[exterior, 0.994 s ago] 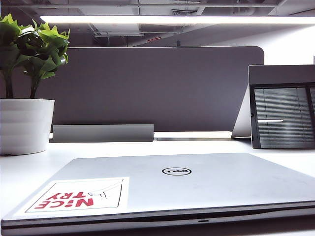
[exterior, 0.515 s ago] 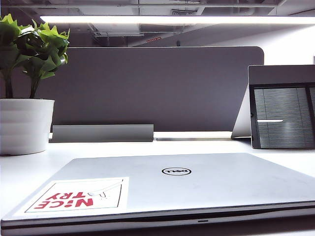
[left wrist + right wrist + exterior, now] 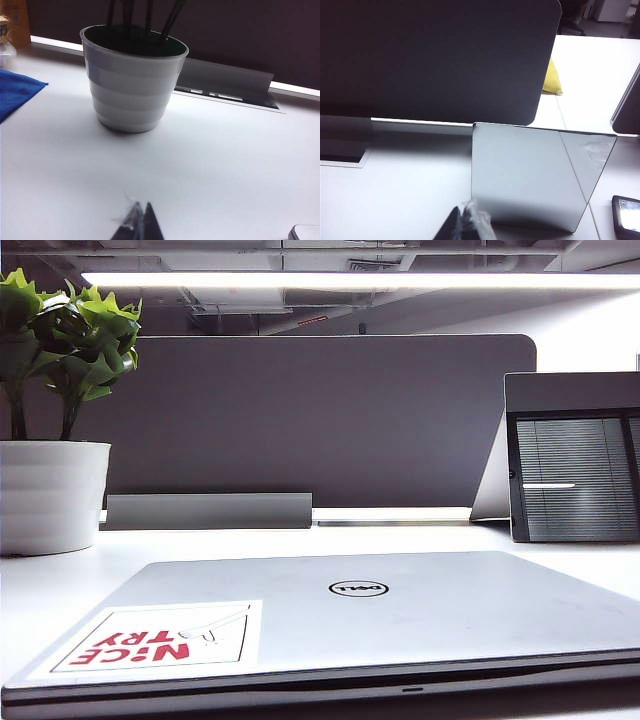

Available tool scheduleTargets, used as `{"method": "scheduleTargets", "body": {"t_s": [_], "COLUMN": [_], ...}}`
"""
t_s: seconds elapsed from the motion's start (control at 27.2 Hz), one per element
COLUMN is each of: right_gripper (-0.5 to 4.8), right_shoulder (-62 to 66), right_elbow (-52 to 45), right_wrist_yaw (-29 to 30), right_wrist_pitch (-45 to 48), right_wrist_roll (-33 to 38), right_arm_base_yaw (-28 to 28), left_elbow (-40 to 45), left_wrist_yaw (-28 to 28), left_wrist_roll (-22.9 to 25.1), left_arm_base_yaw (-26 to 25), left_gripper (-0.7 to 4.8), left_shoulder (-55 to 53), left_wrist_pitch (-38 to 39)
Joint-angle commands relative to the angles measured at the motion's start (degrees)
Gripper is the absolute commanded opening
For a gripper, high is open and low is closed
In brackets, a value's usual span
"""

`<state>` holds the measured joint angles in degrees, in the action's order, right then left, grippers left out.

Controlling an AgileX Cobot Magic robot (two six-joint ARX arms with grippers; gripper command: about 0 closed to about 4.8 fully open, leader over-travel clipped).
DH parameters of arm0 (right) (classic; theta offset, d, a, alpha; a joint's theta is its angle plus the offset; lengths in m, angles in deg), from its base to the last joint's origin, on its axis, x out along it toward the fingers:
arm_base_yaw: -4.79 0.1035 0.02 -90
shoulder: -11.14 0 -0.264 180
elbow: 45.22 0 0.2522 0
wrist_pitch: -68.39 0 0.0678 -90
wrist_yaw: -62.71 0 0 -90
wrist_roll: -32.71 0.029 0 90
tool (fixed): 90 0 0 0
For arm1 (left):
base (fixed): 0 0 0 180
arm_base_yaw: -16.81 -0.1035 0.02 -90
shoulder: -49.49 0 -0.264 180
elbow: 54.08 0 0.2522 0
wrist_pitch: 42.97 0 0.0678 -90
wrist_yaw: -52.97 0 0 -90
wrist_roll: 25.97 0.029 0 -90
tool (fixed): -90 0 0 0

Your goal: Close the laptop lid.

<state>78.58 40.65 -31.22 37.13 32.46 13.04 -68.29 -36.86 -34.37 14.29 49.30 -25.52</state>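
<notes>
Status: the laptop lid (image 3: 380,605) lies flat over the base, silver outer face up, round Dell logo (image 3: 358,589) and the red "NICE TRY" sticker (image 3: 155,640) both showing. It sits on the white worktop (image 3: 60,580) at the near edge of the exterior view. Only a thin dark seam remains along the front edge; whether the lid is fully seated or a hair open cannot be told from this angle. Judgement: closing is done or all but done; at most a final press-down and arm retreat are left.

Neither arm appears in the exterior view, and nothing touches the lid.

Left gripper (image 3: 140,222): seen in the left wrist view only as two dark finger tips pressed together, nothing between them. It hangs over bare worktop, facing the white ribbed plant pot (image 3: 134,80), with a blue cloth (image 3: 17,92) off to one side. A rounded pale corner (image 3: 305,233) shows at the frame edge; possibly the laptop, not certain.

Right gripper (image 3: 465,225): tips close together, wrapped in clear film, nothing held. It faces the silver back of the small stand-up screen (image 3: 525,175) and the dark divider panel (image 3: 435,55) behind it.

Small dark-framed screen (image 3: 575,475) stands at the back right, well apart from the laptop.
</notes>
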Motion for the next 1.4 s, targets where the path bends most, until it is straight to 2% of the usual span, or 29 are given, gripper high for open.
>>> {"method": "scheduleTargets", "body": {"t_s": [0.04, 0.52, 0.74, 0.92, 1.25, 1.4], "right_gripper": [-0.03, -0.03, -0.03, -0.03, -0.03, -0.03], "right_shoulder": [-0.24, -0.24, -0.24, -0.24, -0.24, -0.24], "right_elbow": [0.15, 0.15, 0.15, 0.15, 0.15, 0.15], "right_wrist_yaw": [-0.22, -0.22, -0.22, -0.22, -0.22, -0.22], "right_wrist_pitch": [0.61, 0.61, 0.61, 0.61, 0.61, 0.61], "right_wrist_roll": [0.24, 0.24, 0.24, 0.24, 0.24, 0.24], "right_arm_base_yaw": [0.09, 0.09, 0.09, 0.09, 0.09, 0.09], "left_elbow": [-0.04, -0.04, -0.07, -0.07, -0.04, -0.04], "left_wrist_yaw": [-0.2, -0.07, 0.2, 4.57, 4.57, 1.9], "left_wrist_roll": [0.94, 1.18, 3.67, 6.75, 6.97, 6.91], "left_arm_base_yaw": [-0.09, -0.11, -0.11, -0.11, -0.11, -0.13], "left_gripper": [-0.05, -0.05, -0.05, -0.05, -0.05, -0.05], "left_shoulder": [-0.04, -0.04, -0.04, -0.04, -0.04, -0.04], "left_wrist_pitch": [-1.36, -3.8, -3.98, -6.05, -5.9, -5.62]}}
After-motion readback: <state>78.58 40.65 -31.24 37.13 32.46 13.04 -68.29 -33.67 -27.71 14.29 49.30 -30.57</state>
